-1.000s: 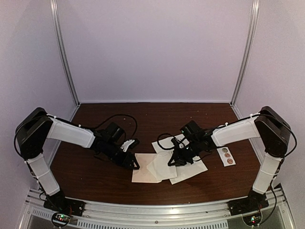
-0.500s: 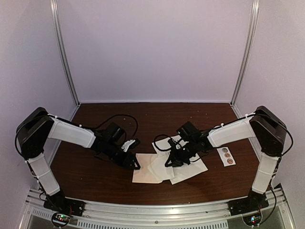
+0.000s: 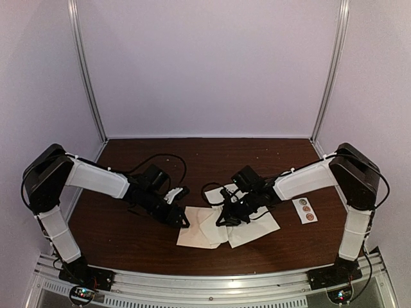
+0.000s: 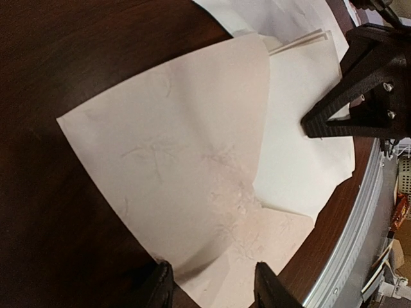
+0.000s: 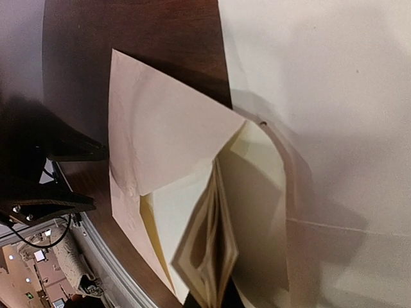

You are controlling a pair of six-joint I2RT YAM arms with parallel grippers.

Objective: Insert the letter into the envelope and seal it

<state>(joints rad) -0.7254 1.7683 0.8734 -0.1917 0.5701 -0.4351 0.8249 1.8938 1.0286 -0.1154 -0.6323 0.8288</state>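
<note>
The envelope [image 3: 194, 235] is cream-tan with its triangular flap [image 4: 173, 141] open, and it also shows in the right wrist view [image 5: 160, 135]. My left gripper [image 3: 182, 221] is open, and its fingertips [image 4: 160, 289] are at the middle of the envelope's left edge. The letter [image 3: 260, 226] is a large off-white creased sheet lying flat at centre right [image 5: 334, 115]. My right gripper [image 3: 225, 218] is shut on a folded, layered off-white part of paper [image 5: 215, 256] at the sheet's left side. That paper's end lies under the flap, over the envelope's body [image 4: 302, 160]. I cannot tell if it joins the flat sheet.
A white strip with round stickers [image 3: 306, 210] lies right of the letter. The table is dark brown wood [image 3: 128, 234] with a metal rail along its near edge [image 3: 205, 279]. Purple walls enclose the back and sides. Black cables loop behind both wrists.
My right gripper has moved left with the folded paper, pushing it further over the envelope and under the flap. The left gripper has stayed in place.
</note>
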